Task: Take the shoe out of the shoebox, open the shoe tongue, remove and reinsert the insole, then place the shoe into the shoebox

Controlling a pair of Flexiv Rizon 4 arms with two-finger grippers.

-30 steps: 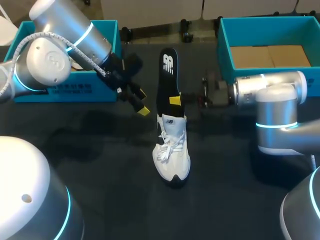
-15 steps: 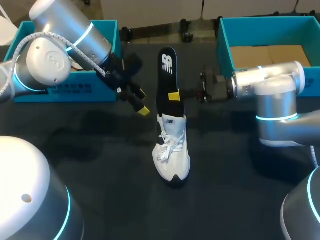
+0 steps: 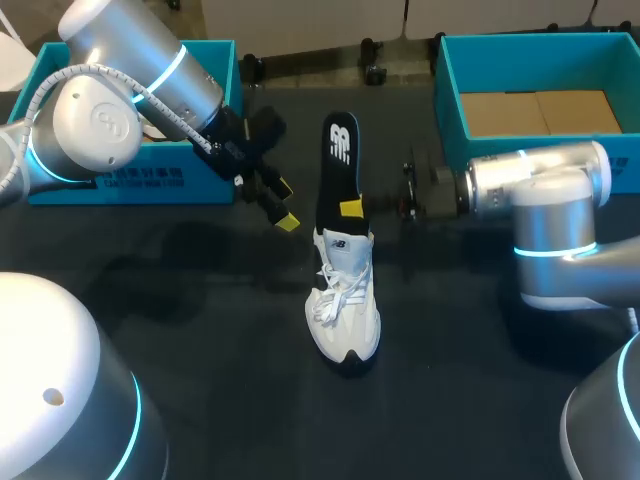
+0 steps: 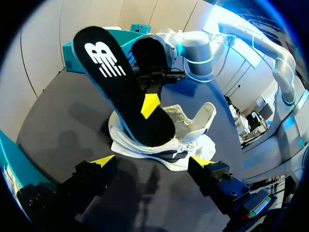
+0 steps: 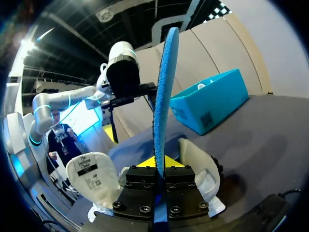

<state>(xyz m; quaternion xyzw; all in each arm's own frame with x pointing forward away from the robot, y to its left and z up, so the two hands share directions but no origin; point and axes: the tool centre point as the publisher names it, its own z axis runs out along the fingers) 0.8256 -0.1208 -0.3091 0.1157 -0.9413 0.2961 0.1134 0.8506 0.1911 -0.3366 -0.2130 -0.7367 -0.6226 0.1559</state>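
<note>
A white lace-up shoe [image 3: 345, 300] stands on the dark table with its toe toward the near edge. Out of its opening rises a black insole [image 3: 338, 160] with a white logo, its lower end inside the shoe [image 4: 169, 140]. My right gripper [image 3: 351, 207] comes in from the right and is shut on the insole's lower part. In the right wrist view its fingers [image 5: 161, 166] pinch the thin blue-backed insole [image 5: 164, 96] edge-on, with the shoe's tongue [image 5: 94, 176] to one side. My left gripper [image 3: 281, 204] hangs open left of the insole, holding nothing [image 4: 152, 162].
A teal shoebox [image 3: 130, 180] sits at the back left, behind my left arm. A second teal box [image 3: 450, 100] with a cardboard bottom stands at the back right, beside my right arm. Dark table surface lies around and in front of the shoe.
The insole has dropped toward the shoe, its top end lower than before, carried by my right gripper. My left arm has stayed in place.
</note>
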